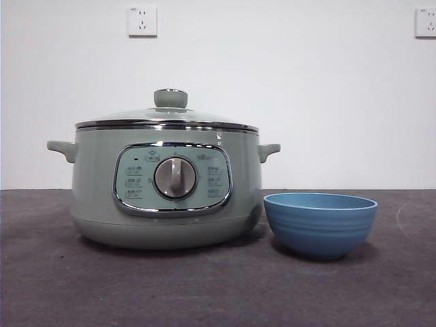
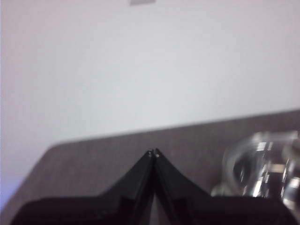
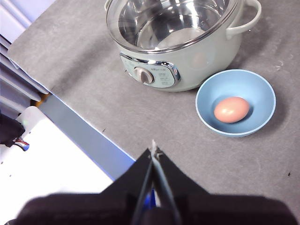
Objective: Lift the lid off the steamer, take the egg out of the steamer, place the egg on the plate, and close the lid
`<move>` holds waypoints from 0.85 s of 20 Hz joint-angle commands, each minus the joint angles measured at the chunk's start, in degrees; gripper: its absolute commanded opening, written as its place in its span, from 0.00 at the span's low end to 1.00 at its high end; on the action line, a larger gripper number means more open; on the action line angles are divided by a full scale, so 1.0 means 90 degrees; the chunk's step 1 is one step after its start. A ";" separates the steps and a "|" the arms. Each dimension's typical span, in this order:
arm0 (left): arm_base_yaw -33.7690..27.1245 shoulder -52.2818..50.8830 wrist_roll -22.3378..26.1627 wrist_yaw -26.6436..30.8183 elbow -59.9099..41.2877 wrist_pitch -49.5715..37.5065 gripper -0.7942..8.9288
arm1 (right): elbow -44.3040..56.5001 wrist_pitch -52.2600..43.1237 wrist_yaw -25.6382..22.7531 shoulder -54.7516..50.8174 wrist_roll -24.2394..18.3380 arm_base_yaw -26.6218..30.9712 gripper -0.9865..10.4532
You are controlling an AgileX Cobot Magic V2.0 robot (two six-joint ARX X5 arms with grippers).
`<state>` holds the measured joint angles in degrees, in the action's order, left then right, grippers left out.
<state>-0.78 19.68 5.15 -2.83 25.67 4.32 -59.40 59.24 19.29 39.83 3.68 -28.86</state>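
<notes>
Judged from how things lie, the task is at its end: the lid (image 1: 167, 117) sits on the steamer (image 1: 163, 187), and the egg (image 3: 231, 109) lies in the plate (image 3: 235, 102). What is left, it seems, is only to see that the lid is seated well and that both arms are kept clear. For a good close, the steel rim should be level all round the pot's edge; in the front view it is seen flat and even, with the knob (image 1: 170, 98) upright at the middle, so no correction appears to be needed.

The left gripper (image 2: 153, 153) is held away from the pot, its jaws pressed together with nothing between them; only a blurred glassy edge is seen beside it (probably the lid, though this cannot be told for sure). The right gripper (image 3: 153, 149) is held high over the near edge of the table (image 3: 140, 117), well apart from the plate, its jaws likewise closed on nothing.

Through the glass, a shiny steel inside is seen in the steamer, and no egg can be made out there. The plate stands just right of the steamer, near but not touching it, and holds the single brown egg at about its middle. In the front view the egg is hidden by the plate's wall.
</notes>
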 commanded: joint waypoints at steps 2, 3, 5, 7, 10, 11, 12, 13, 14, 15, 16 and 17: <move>-0.0189 -0.0741 -0.0083 -0.0022 -0.1287 -0.0095 0.08 | -0.0002 -0.0024 -0.0015 -0.0012 0.0039 -0.0007 0.09; -0.0226 -0.0889 -0.0104 -0.0022 -0.1532 -0.0092 0.08 | -0.0002 -0.0024 -0.0015 -0.0010 0.0039 -0.0007 0.09; -0.0291 -0.1149 -0.0134 -0.0024 -0.1987 -0.0095 0.08 | -0.0002 -0.0024 -0.0015 -0.0010 0.0039 -0.0007 0.09; -0.0340 -0.1358 -0.0226 0.0058 -0.2324 -0.0092 0.08 | -0.0002 -0.0024 -0.0015 -0.0012 0.0039 -0.0007 0.09; -0.0391 -0.1724 -0.0357 0.0185 -0.2739 -0.0085 0.08 | -0.0002 -0.0024 -0.0015 -0.0012 0.0039 -0.0007 0.09; -0.0391 -0.1872 -0.0408 0.0187 -0.2834 0.0010 0.08 | -0.0002 -0.0024 -0.0015 -0.0012 0.0039 -0.0007 0.09; -0.0391 -0.2025 -0.0406 0.0194 -0.2834 0.0304 0.08 | -0.0002 -0.0024 -0.0015 -0.0012 0.0039 -0.0007 0.09; -0.0391 -0.2171 -0.0403 0.0199 -0.2834 0.0542 0.08 | -0.0002 -0.0024 -0.0015 -0.0012 0.0039 -0.0007 0.09; -0.0393 -0.2174 -0.0403 0.0240 -0.2834 0.0653 0.08 | -0.0002 -0.0024 -0.0015 -0.0012 0.0039 -0.0007 0.09; -0.0391 -0.2174 -0.0401 0.0304 -0.2834 0.0721 0.08 | -0.0002 -0.0022 -0.0015 -0.0010 0.0039 -0.0007 0.09; -0.0391 -0.2174 -0.0413 0.0301 -0.2834 0.0719 0.08 | -0.0002 -0.0024 -0.0012 -0.0012 0.0039 -0.0007 0.09; -0.0391 -0.2174 -0.0427 0.0265 -0.2834 0.0673 0.08 | -0.0002 -0.0022 -0.0015 -0.0012 0.0039 -0.0007 0.09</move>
<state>-4.10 0.27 1.85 -0.47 0.97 10.66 -59.40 59.27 19.29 39.83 3.68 -28.86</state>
